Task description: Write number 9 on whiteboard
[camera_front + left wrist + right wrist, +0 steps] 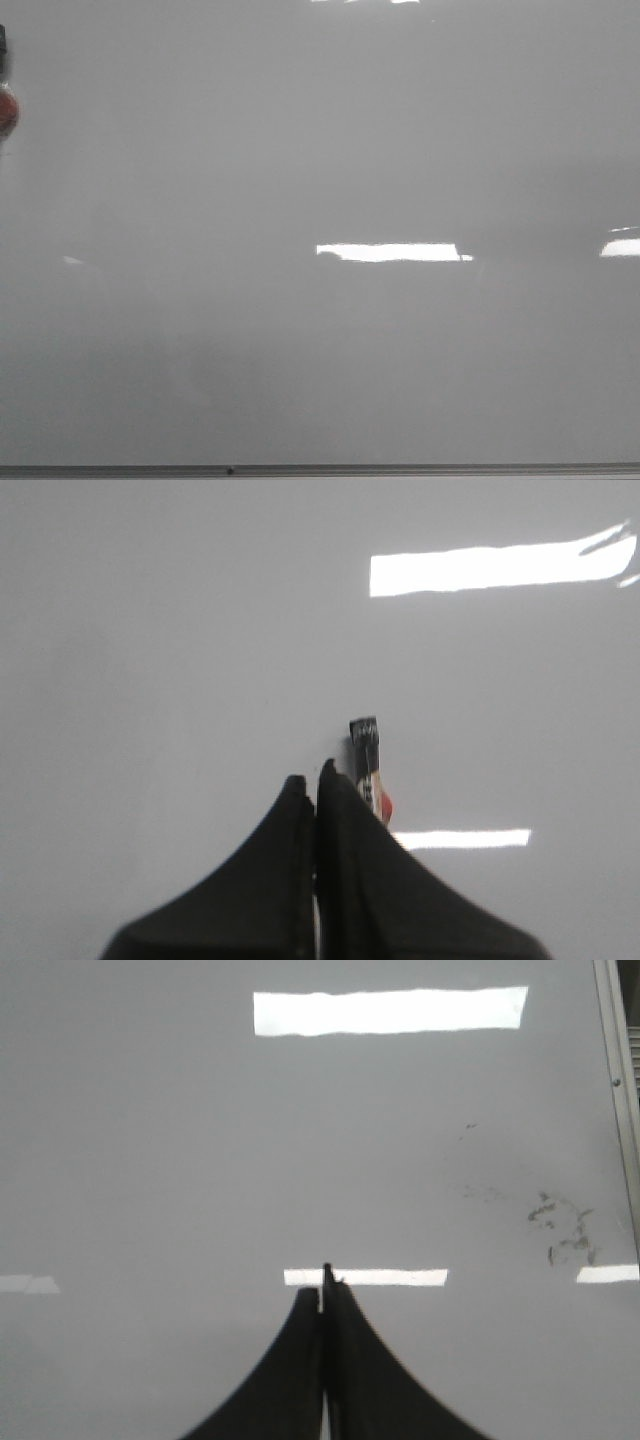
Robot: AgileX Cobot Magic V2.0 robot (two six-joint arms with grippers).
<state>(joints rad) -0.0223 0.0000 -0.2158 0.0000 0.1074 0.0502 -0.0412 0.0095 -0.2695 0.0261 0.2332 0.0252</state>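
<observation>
Front view shows the whiteboard (pixel 320 180) filling nearly everything, a glossy pale grey sheet with a thin grey metal frame (pixel 400 469) along its near edge. Bright white rectangles of reflected light (pixel 392 252) sit on the sheen, one near the middle and a smaller one at the right edge. At the far left edge a small dark and reddish object (pixel 5 105) pokes in; what it is cannot be told. No drawn digit shows on the board in this view.

Left wrist view has the left gripper (pixel 318 775) over bare board, its two black fingers pressed together with only a hairline seam between them. Just beside the fingertips, on one side, a short stick-like object (pixel 368 765) with a dark end and a red and white body stands out; it seems to be a marker, but whether the fingers actually pinch it cannot be told. The board around it carries no ink.

Right wrist view has the right gripper (pixel 323 1278) likewise closed, fingers meeting at a narrow point, with nothing seen between them. Well apart from the fingertips, close to the board's metal frame (pixel 618 1110), lie faint dark smudges (pixel 562 1228) and a few specks, broken and scribbly, more like wiped residue than a clean stroke. No loop or tail of a nine can be made out there.
</observation>
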